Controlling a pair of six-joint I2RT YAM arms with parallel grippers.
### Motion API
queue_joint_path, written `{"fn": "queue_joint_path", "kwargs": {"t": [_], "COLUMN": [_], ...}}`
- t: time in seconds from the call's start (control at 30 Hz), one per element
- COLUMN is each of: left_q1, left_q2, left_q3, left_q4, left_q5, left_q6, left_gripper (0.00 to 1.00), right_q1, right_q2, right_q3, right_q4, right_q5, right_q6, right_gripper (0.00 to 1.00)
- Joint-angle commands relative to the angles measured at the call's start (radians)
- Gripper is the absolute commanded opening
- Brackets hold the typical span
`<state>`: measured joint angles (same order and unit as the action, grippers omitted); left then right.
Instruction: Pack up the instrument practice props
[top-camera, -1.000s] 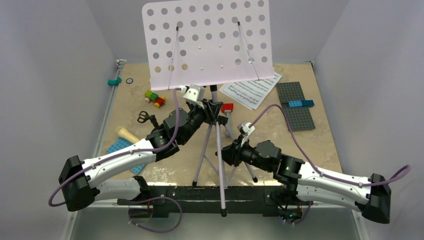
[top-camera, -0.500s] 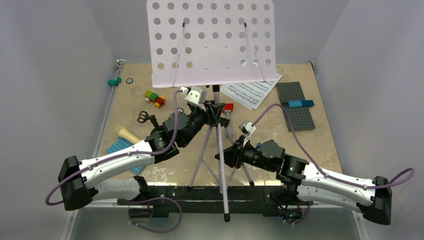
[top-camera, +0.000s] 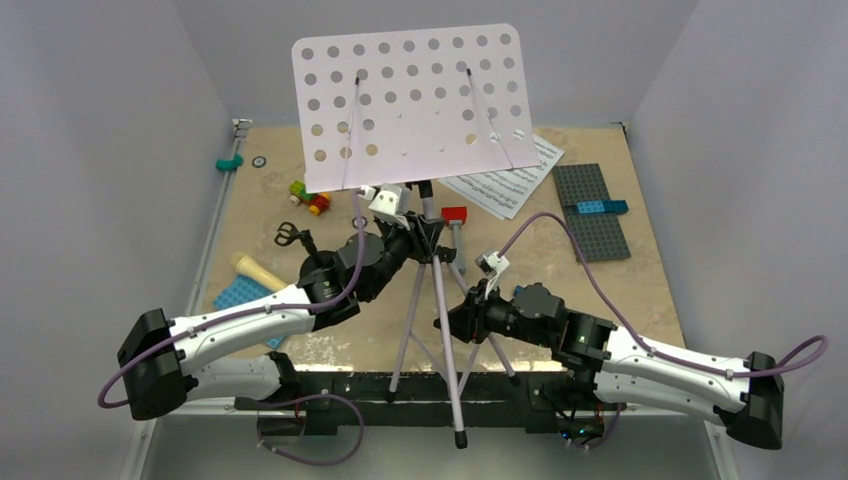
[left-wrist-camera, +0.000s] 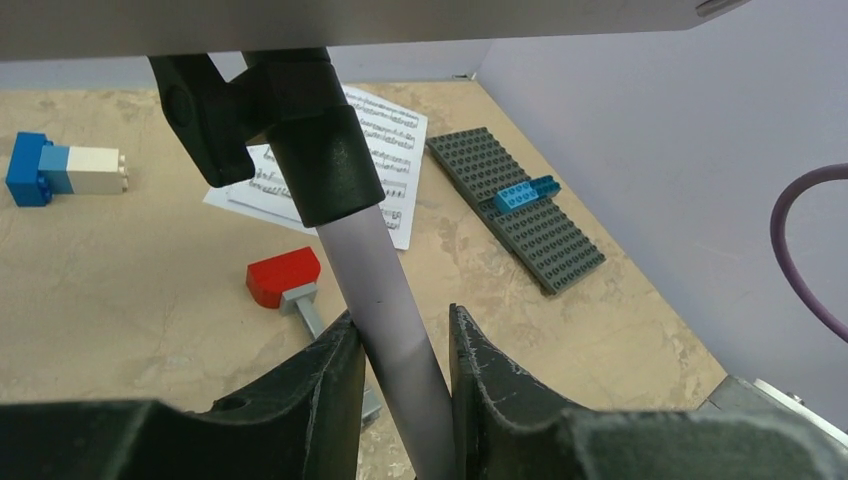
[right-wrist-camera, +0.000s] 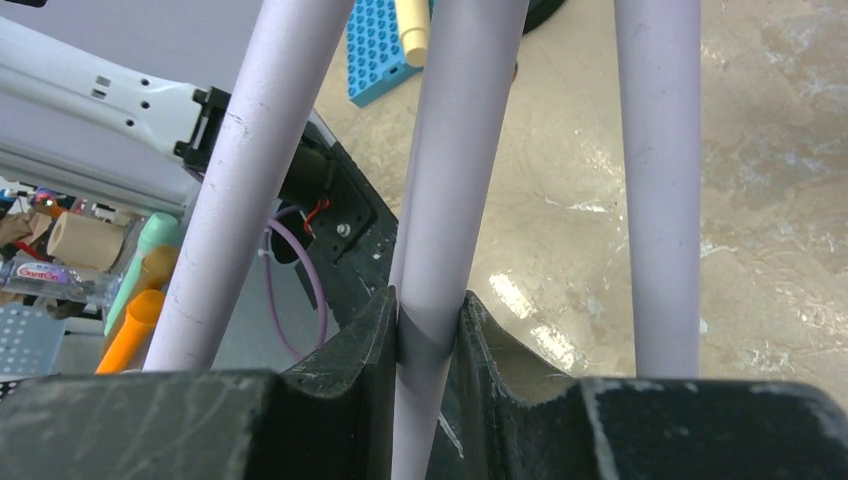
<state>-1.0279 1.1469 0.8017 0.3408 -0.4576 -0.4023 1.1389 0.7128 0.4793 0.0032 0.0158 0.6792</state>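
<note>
High on the music stand (top-camera: 420, 100), just under the black collar below its perforated desk, my left gripper (left-wrist-camera: 400, 335) is clamped on the lilac post, one jaw pressing each side of the tube. Lower on the same stand, among the spread legs, my right gripper (right-wrist-camera: 428, 312) is clamped on the middle of three lilac tubes. I cannot tell whether that one is a leg or the post itself.

Both arms hold the stand, the left nearer the desk and the right nearer the feet. Its long axis leans from the desk at the far side down toward me, and the longest tube's black foot reaches out past the table (top-camera: 640, 290).

I judge the next move to be folding the stand or laying it down. That turns on this axis: the two grips sit along one line, so the arms must swing together or the tube twists in the jaws.

Sheet music (top-camera: 505, 182) lies just right of the stand's desk, partly under it. The cream microphone (top-camera: 255, 268) lies well left of the legs, untouched.
</note>
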Motion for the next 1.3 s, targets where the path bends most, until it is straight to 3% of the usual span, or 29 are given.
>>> {"fn": "queue_joint_path", "kwargs": {"t": [0.0, 0.9, 1.27], "left_q1": [-0.003, 0.006, 0.005], "left_q2": [0.047, 0.348, 0.386], "left_q3": [-0.037, -0.211, -0.264], "left_q4": [0.008, 0.284, 0.346], "left_q5": [0.051, 0.057, 0.054], "left_q6": [0.102, -0.043, -0.053], "left_gripper": [0.0, 0.0, 0.0], "right_q1": [-0.003, -0.003, -0.004], "right_q2": [-0.033, 0.088, 0.129], "right_q3": [0.027, -0.105, -0.116], "right_q4": [0.294, 0.334, 0.355], "right_q5": [0.048, 0.12, 0.122], "right_q6": [-0.002, -0.004, 0.0], "right_gripper": [0.0, 0.0, 0.0]}}
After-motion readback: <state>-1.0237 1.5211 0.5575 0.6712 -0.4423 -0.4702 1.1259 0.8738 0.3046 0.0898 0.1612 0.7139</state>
